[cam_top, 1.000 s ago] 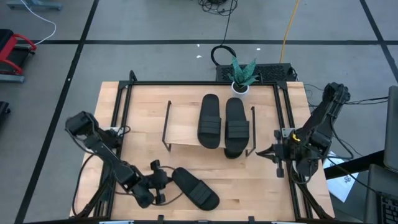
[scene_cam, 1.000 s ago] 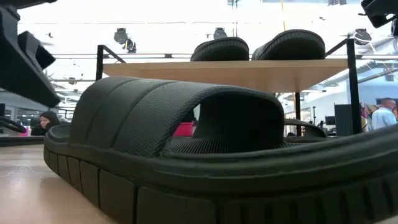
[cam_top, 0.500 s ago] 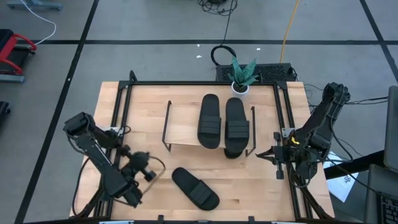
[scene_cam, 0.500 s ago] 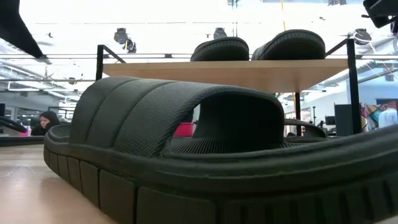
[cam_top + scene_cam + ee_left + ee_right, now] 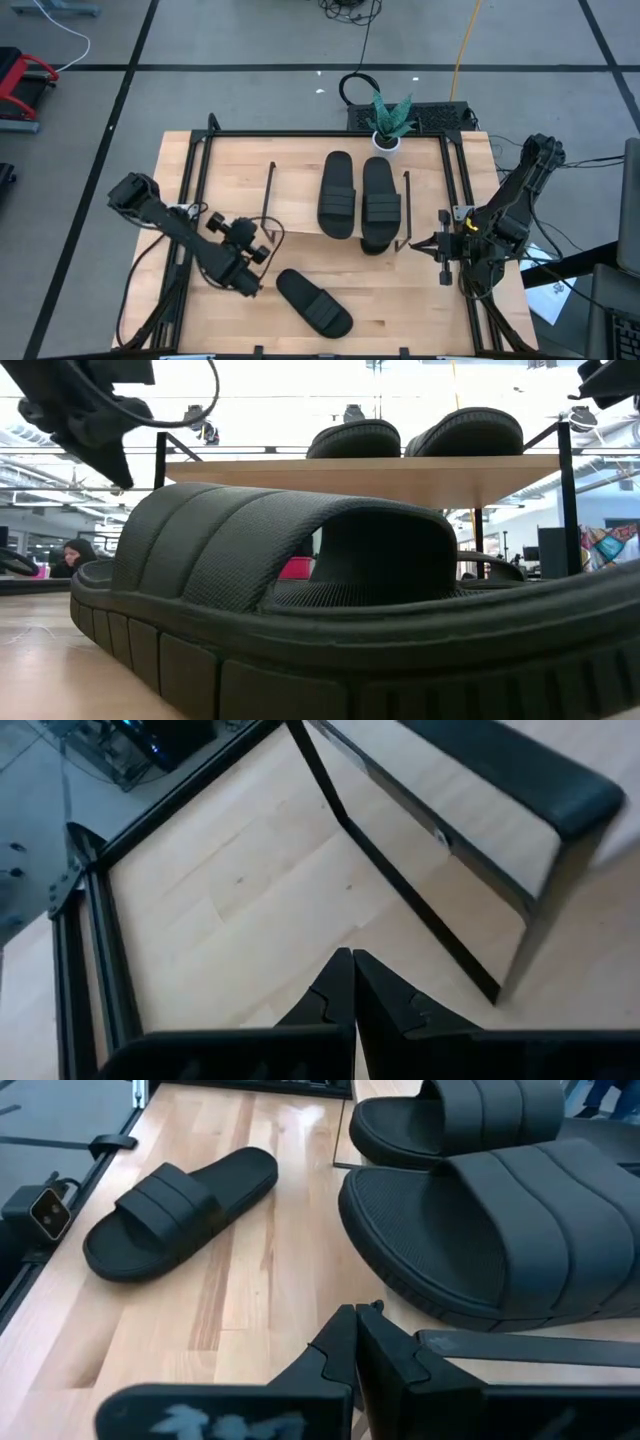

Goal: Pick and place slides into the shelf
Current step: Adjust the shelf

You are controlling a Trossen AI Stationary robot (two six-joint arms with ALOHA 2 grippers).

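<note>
Two slides (image 5: 357,195) sat on the shelf (image 5: 300,205), a third (image 5: 314,301) lay on the table (image 5: 220,165) in front, w/ left gripper (image 5: 262,238) closed, empty, near shelf's left frame, right gripper (image 5: 420,245) closed by its right end.

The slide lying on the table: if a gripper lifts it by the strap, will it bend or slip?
The slide probably flexes a little: its thick sole looks like soft foam. The ribbed strap should give the fingers grip, so slipping seems unlikely. Lying flat on the table, it should not roll.
</note>
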